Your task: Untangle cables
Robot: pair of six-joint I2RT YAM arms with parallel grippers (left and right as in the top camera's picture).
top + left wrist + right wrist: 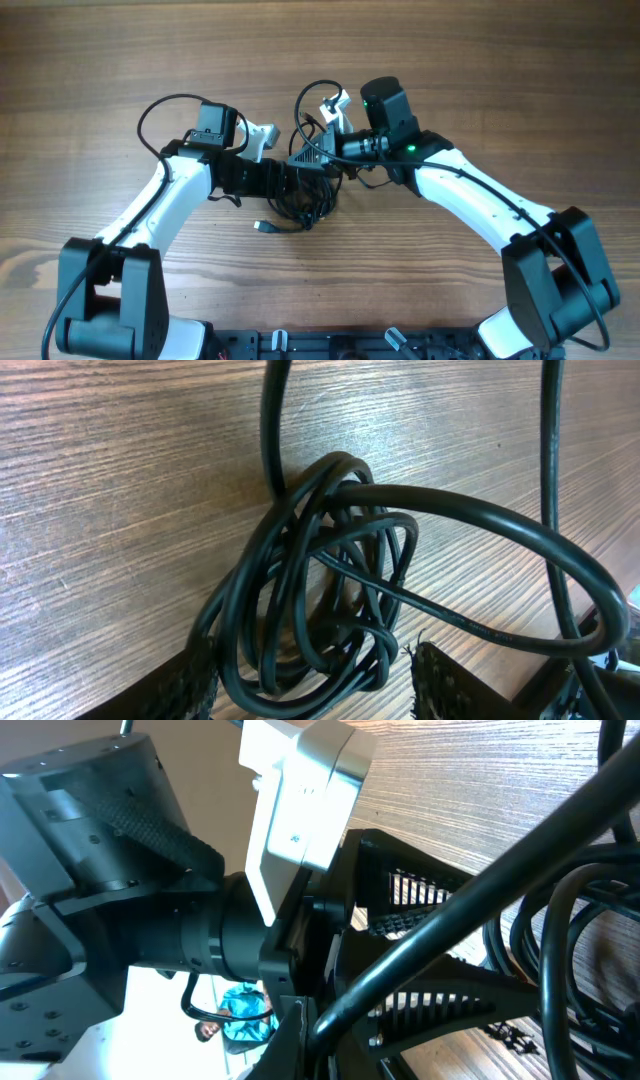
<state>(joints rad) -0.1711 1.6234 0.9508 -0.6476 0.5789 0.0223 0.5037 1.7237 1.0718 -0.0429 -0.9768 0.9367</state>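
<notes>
The thin black cables (306,197) lie in one knotted tangle on the wooden table, between my two grippers. One silver-tipped plug (262,227) sticks out at the tangle's lower left, and one loop (303,100) arcs away from the tangle. My left gripper (296,182) is open, and in the left wrist view its fingers (315,698) straddle the coiled knot (320,590). My right gripper (318,157) sits just above the tangle. In the right wrist view it (345,1020) is shut on a cable strand (480,890) that runs taut and diagonal.
The left arm's own thicker cable (158,112) loops out at the left. The left gripper's ribbed fingers (420,910) and white camera mount (300,800) fill the right wrist view, very close to the right gripper. Both arm bases stand at the table's near edge.
</notes>
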